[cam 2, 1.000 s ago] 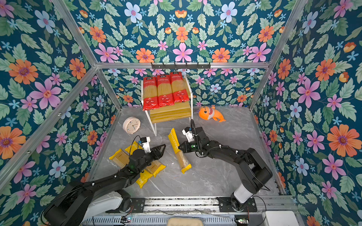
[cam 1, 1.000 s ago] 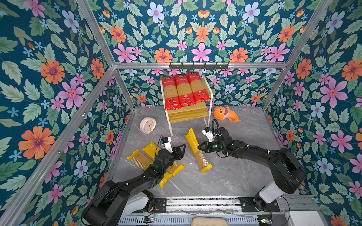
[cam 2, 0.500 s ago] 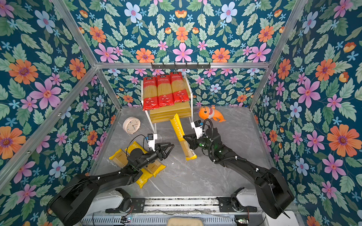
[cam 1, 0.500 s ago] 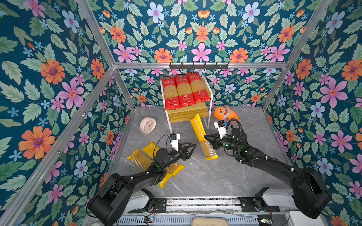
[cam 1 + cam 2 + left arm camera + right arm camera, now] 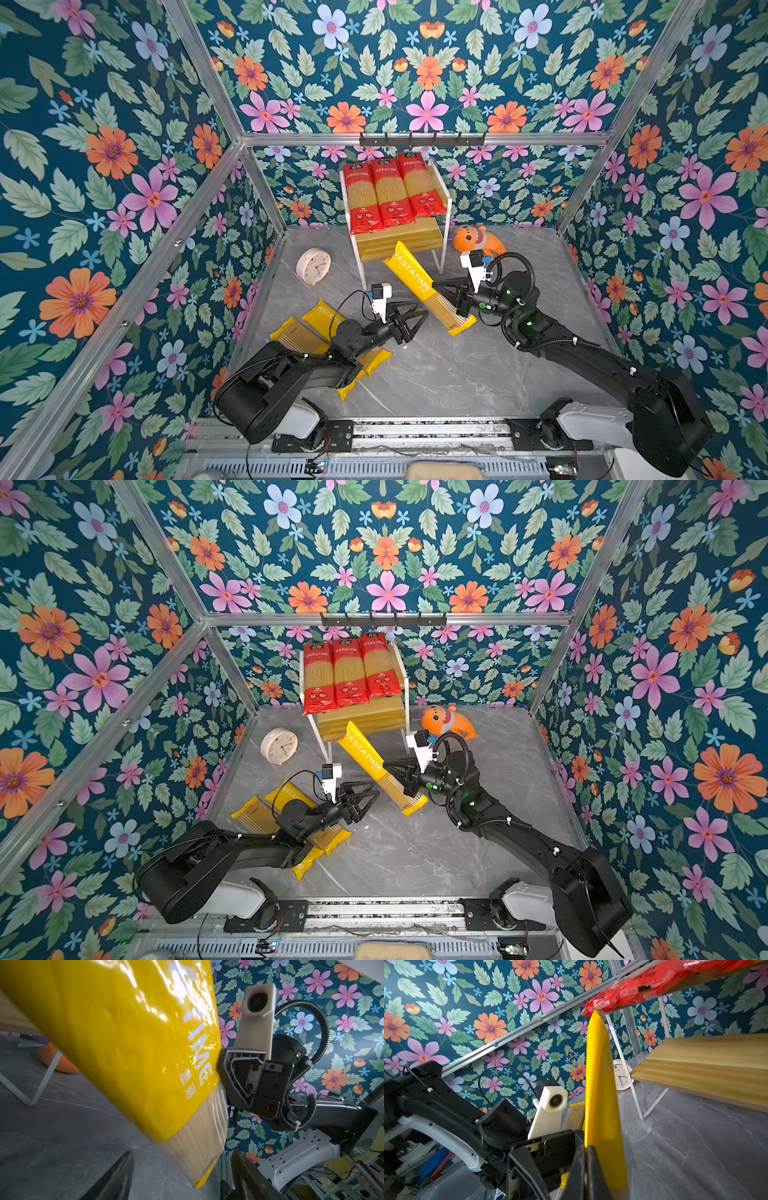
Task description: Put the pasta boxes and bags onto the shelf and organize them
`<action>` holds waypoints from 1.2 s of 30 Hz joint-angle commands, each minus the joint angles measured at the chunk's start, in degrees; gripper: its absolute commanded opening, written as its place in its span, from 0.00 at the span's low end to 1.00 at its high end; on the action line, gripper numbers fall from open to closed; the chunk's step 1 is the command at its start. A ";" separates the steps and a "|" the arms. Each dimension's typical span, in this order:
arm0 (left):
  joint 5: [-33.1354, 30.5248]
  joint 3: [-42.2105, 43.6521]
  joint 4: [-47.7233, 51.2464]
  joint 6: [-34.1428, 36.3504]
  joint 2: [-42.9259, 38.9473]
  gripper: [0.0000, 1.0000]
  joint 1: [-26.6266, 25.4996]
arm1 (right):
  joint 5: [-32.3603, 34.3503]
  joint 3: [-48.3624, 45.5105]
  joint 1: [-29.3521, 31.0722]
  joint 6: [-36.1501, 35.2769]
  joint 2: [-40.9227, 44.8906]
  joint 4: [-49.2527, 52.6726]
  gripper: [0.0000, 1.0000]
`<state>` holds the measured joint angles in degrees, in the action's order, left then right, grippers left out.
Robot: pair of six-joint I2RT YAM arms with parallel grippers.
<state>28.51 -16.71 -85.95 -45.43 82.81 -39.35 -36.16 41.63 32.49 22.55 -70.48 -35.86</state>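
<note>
My right gripper (image 5: 446,295) (image 5: 399,775) (image 5: 586,1151) is shut on one long edge of a yellow PASTATIME pack (image 5: 419,286) (image 5: 370,762) (image 5: 124,1043) (image 5: 602,1095). The pack is off the table and slanted, with its far end at the front of the shelf's lower board (image 5: 395,245) (image 5: 365,721) (image 5: 706,1068). Three red packs (image 5: 390,195) (image 5: 345,675) (image 5: 633,987) lie side by side on the top tier. My left gripper (image 5: 415,322) (image 5: 368,802) (image 5: 181,1159) stands open just below the held pack's near end, holding nothing. Two more yellow packs (image 5: 299,336) (image 5: 257,812) lie on the table, partly under the left arm.
A round pale clock (image 5: 313,266) (image 5: 620,1078) leans by the shelf's left leg. An orange fish toy (image 5: 478,243) lies right of the shelf. A black hook rail (image 5: 422,139) runs along the back wall above it. Flowered walls close in three sides of the grey table (image 5: 436,374).
The right gripper has lifted the yellow pack off the table and carried it back toward the shelf. The left gripper has risen, followed to the right and opened wider.
</note>
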 commanded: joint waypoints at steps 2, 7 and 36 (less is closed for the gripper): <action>-0.70 -1.22 -10.03 -3.84 1.14 0.77 0.07 | -2.63 1.50 0.03 3.11 -0.51 -12.04 0.00; -0.96 -3.13 -10.09 -2.31 1.34 0.75 -0.14 | -2.69 1.32 0.10 5.43 -2.77 -13.38 0.00; 2.58 -9.29 -10.13 -1.02 1.97 0.74 -0.20 | -4.96 0.17 0.95 21.99 -7.89 -26.17 0.00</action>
<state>27.94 -24.97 -88.95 -48.01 85.93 -39.40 -40.95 41.65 33.34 41.85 -77.87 -55.24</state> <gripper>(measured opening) 0.743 0.049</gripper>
